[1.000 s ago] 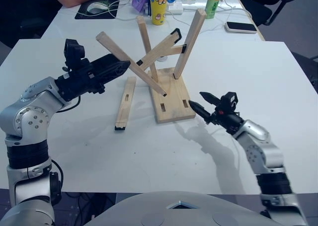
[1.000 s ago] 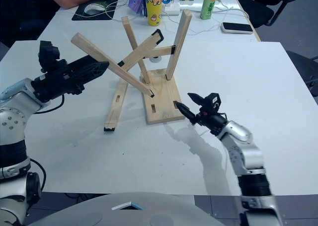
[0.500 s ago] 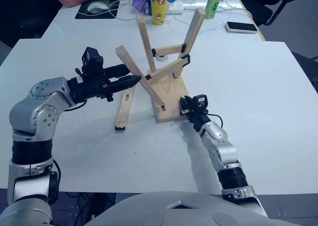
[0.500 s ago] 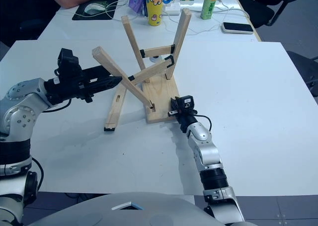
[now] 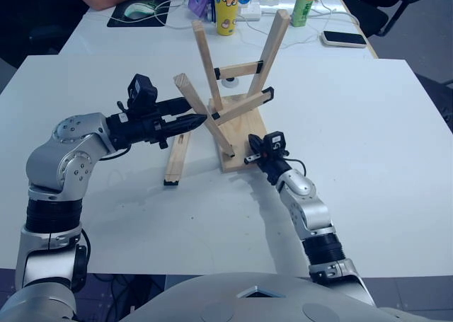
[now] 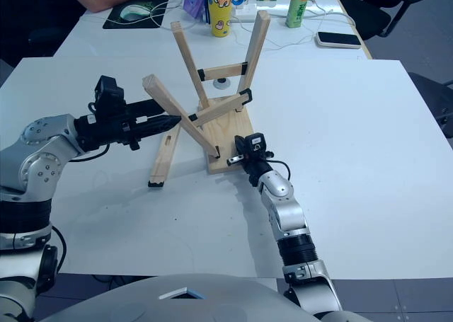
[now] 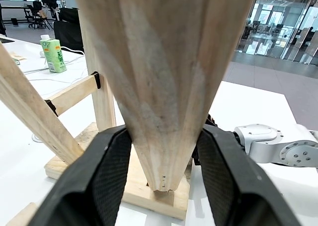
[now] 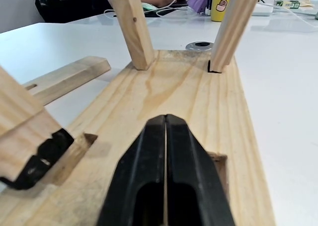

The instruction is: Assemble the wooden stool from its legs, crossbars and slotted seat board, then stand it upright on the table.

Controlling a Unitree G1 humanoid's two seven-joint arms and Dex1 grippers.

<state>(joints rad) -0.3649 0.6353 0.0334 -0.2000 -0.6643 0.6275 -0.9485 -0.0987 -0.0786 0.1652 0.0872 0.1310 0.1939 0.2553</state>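
Observation:
The slotted seat board (image 5: 244, 127) lies flat on the white table. Two legs (image 5: 205, 56) (image 5: 274, 46) stand in its far slots, joined by a crossbar (image 5: 239, 70). My left gripper (image 5: 191, 121) is shut on a third leg (image 7: 164, 87), tilted, with its lower end at the board's near left slot (image 8: 74, 151). A second crossbar (image 5: 241, 105) sticks out from that leg. My right gripper (image 8: 166, 136) is shut, its tips resting on the board's near edge. A fourth leg (image 5: 177, 151) lies loose to the left of the board.
On the table behind stand a yellow cup (image 5: 226, 7), a green carton (image 5: 304, 3), a phone (image 5: 343, 37) and a mouse on a black pad (image 5: 138, 10). The white table (image 5: 375, 138) has free room at the right and along the front.
My left gripper has carried the held leg right and down, steeper, its end now at the near slot. My right gripper has shut and moved left onto the board's near edge.

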